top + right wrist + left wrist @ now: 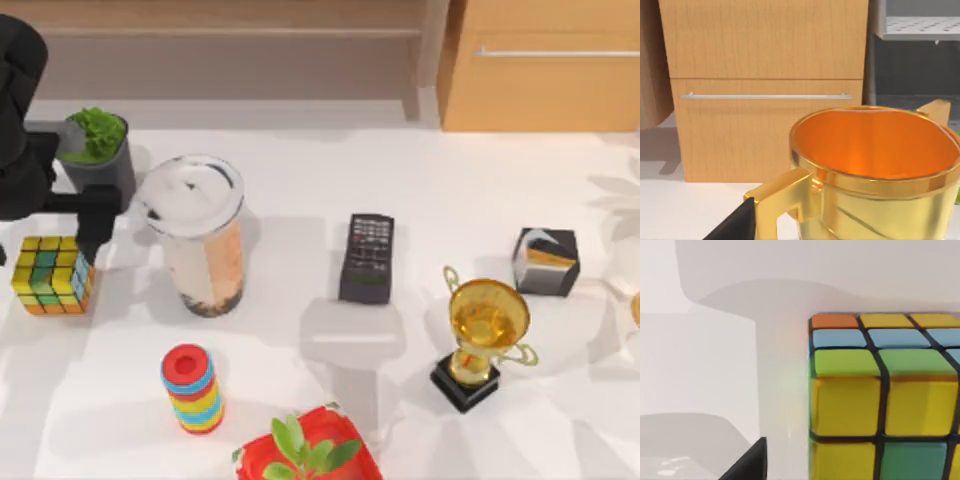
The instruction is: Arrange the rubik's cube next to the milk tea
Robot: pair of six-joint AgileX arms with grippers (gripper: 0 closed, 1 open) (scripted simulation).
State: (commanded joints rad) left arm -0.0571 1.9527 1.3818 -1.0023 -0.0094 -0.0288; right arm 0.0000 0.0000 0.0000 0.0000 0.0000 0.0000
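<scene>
Multicoloured rubik's cube (52,274) beside left claw (88,238), near milk tea (200,236).

The rubik's cube (52,274) shows yellow, green, orange and blue squares beside the beige-orange, white-topped milk tea (198,236).

Rubik's cube (52,274): glossy plastic squares. Milk tea (197,236): clear plastic cup. Trophy (484,341): polished gold metal. Cabinet (545,65): matt wood grain. Table (400,400): smooth white.
</scene>
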